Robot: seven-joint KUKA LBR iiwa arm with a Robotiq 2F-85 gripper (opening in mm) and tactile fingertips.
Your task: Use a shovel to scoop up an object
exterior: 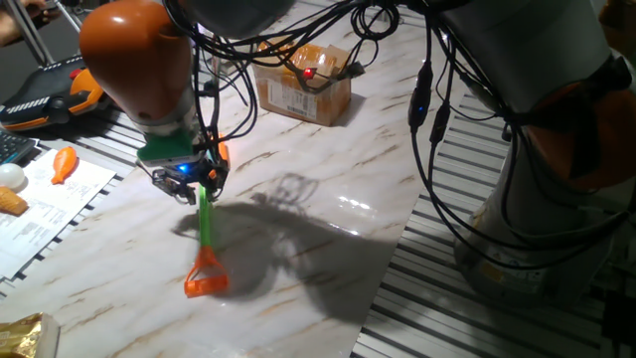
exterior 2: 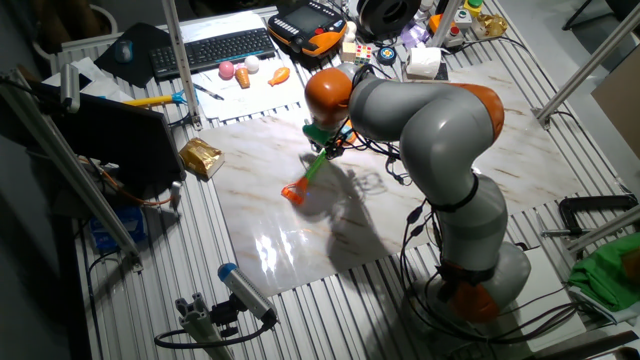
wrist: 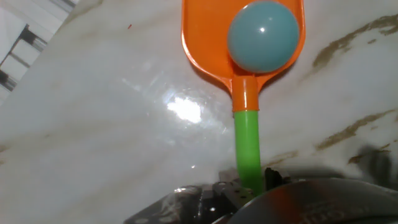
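Note:
My gripper (exterior: 191, 179) is part open over the green shaft (exterior: 206, 224) of the shovel, above the left part of the marble table. The orange D-shaped end (exterior: 206, 276) lies on the table toward its front. In the hand view the flat orange blade (wrist: 205, 37) points away from me and the teal-blue ball (wrist: 263, 36) rests on it. The shaft (wrist: 247, 143) runs down to my gripper (wrist: 249, 190). In the other fixed view the shovel (exterior 2: 314, 168) lies on the table under my gripper. The blade and ball are hidden behind my hand in both fixed views.
A brown cardboard box (exterior: 303, 85) stands at the back of the table. A small orange carrot toy (exterior: 64, 164) lies on a paper sheet (exterior: 50, 214) to the left. A gold packet (exterior: 25, 338) lies at the front left corner. Cables hang over the table at the right.

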